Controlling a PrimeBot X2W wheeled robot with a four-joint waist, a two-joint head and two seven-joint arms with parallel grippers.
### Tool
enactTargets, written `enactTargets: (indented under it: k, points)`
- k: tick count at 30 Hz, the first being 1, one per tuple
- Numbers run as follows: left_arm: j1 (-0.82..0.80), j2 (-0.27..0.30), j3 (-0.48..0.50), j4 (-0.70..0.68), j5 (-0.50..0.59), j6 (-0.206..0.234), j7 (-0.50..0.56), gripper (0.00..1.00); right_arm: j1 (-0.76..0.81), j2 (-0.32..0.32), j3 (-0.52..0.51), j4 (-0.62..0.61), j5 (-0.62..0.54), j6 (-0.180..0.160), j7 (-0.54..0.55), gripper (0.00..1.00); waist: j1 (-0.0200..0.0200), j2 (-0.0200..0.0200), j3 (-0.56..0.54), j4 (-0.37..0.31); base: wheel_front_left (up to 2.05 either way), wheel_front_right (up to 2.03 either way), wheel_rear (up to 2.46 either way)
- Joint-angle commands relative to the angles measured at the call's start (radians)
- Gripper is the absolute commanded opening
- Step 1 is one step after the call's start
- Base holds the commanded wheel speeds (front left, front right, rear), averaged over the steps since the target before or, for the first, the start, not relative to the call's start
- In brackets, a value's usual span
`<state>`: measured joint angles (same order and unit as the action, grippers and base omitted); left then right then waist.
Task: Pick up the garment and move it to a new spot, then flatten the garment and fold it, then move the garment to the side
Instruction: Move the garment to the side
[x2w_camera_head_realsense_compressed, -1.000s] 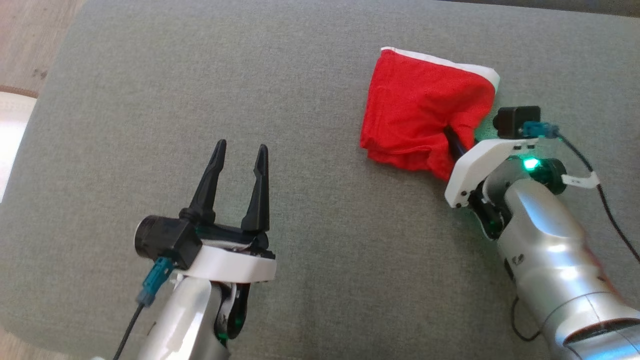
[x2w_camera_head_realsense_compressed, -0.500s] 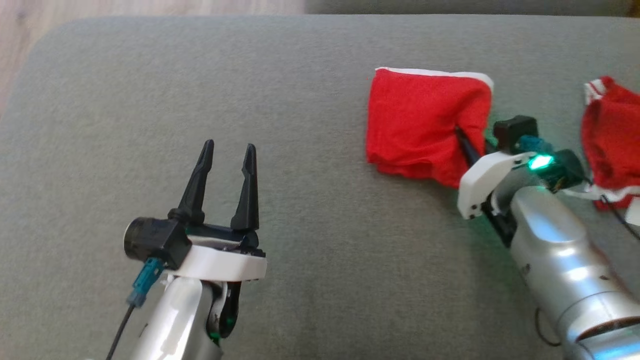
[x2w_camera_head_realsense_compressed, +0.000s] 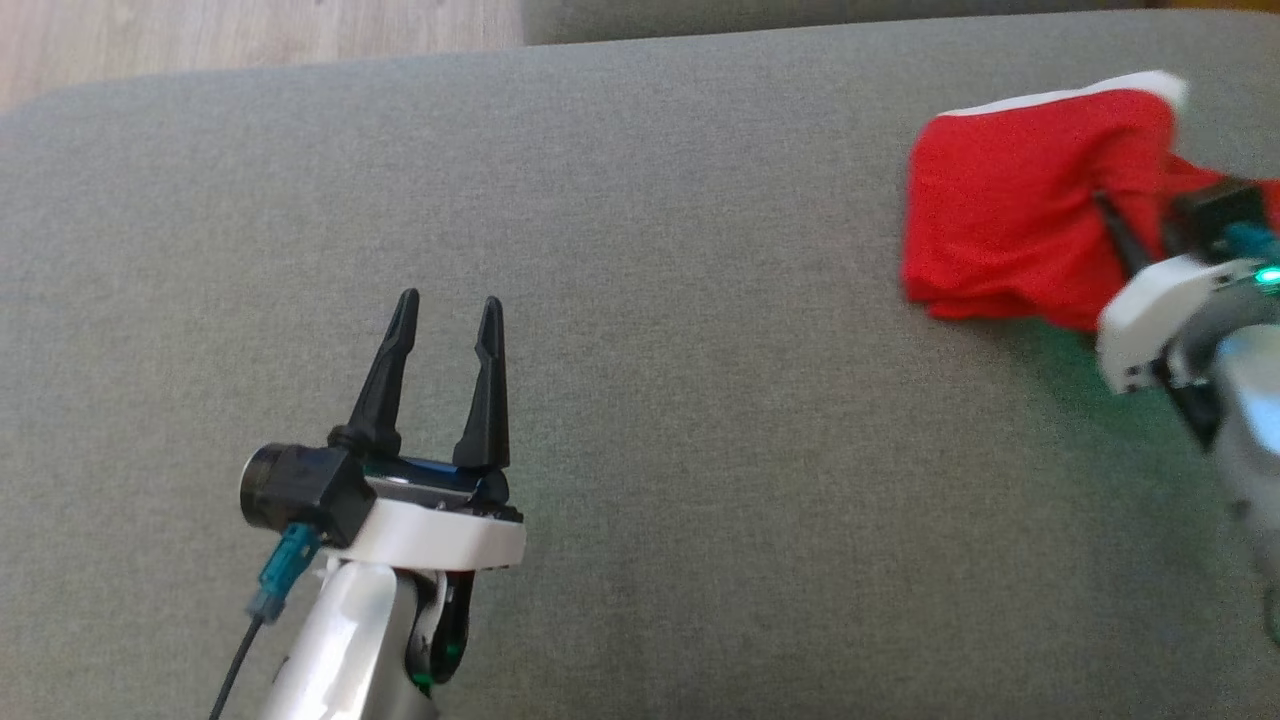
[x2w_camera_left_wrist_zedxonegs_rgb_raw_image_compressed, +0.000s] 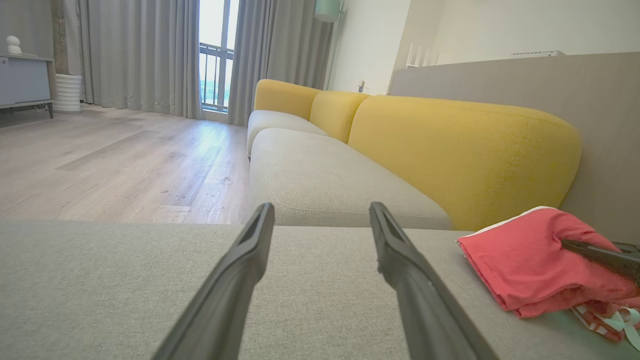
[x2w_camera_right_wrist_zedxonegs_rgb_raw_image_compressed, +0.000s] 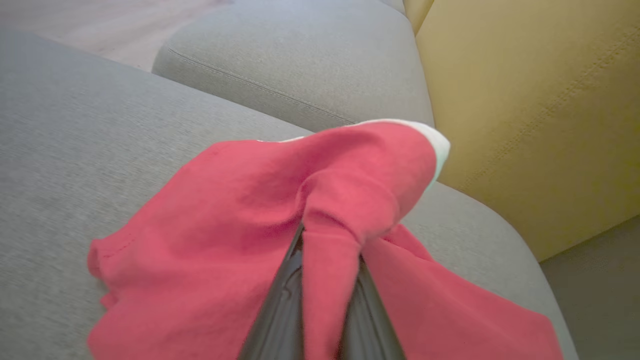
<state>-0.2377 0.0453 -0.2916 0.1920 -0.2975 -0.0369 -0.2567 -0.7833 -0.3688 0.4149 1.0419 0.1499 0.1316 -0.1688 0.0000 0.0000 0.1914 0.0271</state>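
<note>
The grey cushion (x2w_camera_head_realsense_compressed: 640, 330) spread wide under both arms, with wood floor (x2w_camera_head_realsense_compressed: 250, 35) past its far left corner and a yellow backrest (x2w_camera_left_wrist_zedxonegs_rgb_raw_image_compressed: 450, 150) rising behind the next seat in the left wrist view. The red garment (x2w_camera_head_realsense_compressed: 1000, 200), white-edged along its far side, sat bunched at the cushion's far right, one part drawn up into a peak. The right gripper (x2w_camera_head_realsense_compressed: 1110, 215) was clenched on a fold of the garment, red cloth pinched between its fingers. The left gripper (x2w_camera_head_realsense_compressed: 448, 300) hovered over bare cushion at the near left, well apart from the garment, its jaws spread wide and empty
</note>
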Motion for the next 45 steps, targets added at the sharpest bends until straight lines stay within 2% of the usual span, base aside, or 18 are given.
enactTargets:
  k: [1, 13, 19, 24, 30, 31, 32, 39, 45]
  points:
    - [-0.018, 0.005, 0.034, -0.029, 0.014, -0.005, -0.005, 1.00, 0.008, -0.044, 0.020, -0.045, 0.020, -0.001, 0.008, 0.00, 0.0000, 0.0000, 0.006, -0.002, 0.00, 0.00, 0.00]
    - [-0.032, 0.005, 0.036, -0.028, 0.026, -0.016, -0.005, 1.00, 0.103, -0.398, 0.157, -0.229, 0.201, -0.001, 0.186, 0.00, 0.0000, 0.0000, 0.055, 0.000, 0.00, 0.00, 0.00]
    - [-0.058, 0.005, 0.023, -0.025, 0.028, -0.022, -0.005, 1.00, 0.114, -0.546, 0.242, -0.286, 0.248, -0.001, 0.262, 0.00, 0.0000, 0.0000, 0.104, 0.003, 0.00, 0.00, 0.00]
    - [-0.085, 0.005, 0.016, -0.021, 0.031, -0.025, -0.005, 1.00, 0.088, -0.596, 0.257, -0.300, 0.227, -0.001, 0.294, 0.00, 0.0000, 0.0000, 0.146, 0.012, 0.00, 0.00, 0.00]
    - [-0.110, 0.005, 0.014, -0.011, 0.042, -0.031, -0.005, 1.00, 0.075, -0.602, 0.237, -0.289, 0.195, -0.001, 0.300, 0.00, 0.0000, 0.0000, 0.173, 0.025, 0.00, 0.00, 0.00]
    - [-0.113, 0.005, 0.015, -0.009, 0.043, -0.032, -0.005, 1.00, 0.075, -0.600, 0.231, -0.286, 0.191, -0.001, 0.300, 0.56, 0.0000, 0.0000, 0.174, 0.027, 0.00, 0.00, 0.00]
    - [-0.115, 0.005, 0.016, -0.007, 0.044, -0.033, -0.005, 1.00, 0.075, -0.596, 0.222, -0.280, 0.190, -0.001, 0.300, 1.00, 0.0000, 0.0000, 0.174, 0.028, 0.00, 0.00, 0.00]
    - [-0.111, 0.005, 0.032, 0.006, 0.047, -0.035, -0.005, 1.00, 0.077, -0.565, 0.170, -0.255, 0.164, -0.001, 0.306, 1.00, 0.0000, 0.0000, 0.141, 0.020, 0.00, 0.00, 0.00]
    - [-0.098, 0.005, 0.050, 0.003, 0.045, -0.033, -0.005, 1.00, 0.044, -0.522, 0.071, -0.260, 0.125, -0.001, 0.288, 1.00, 0.0000, 0.0000, 0.091, 0.000, 0.00, 0.00, 0.00]
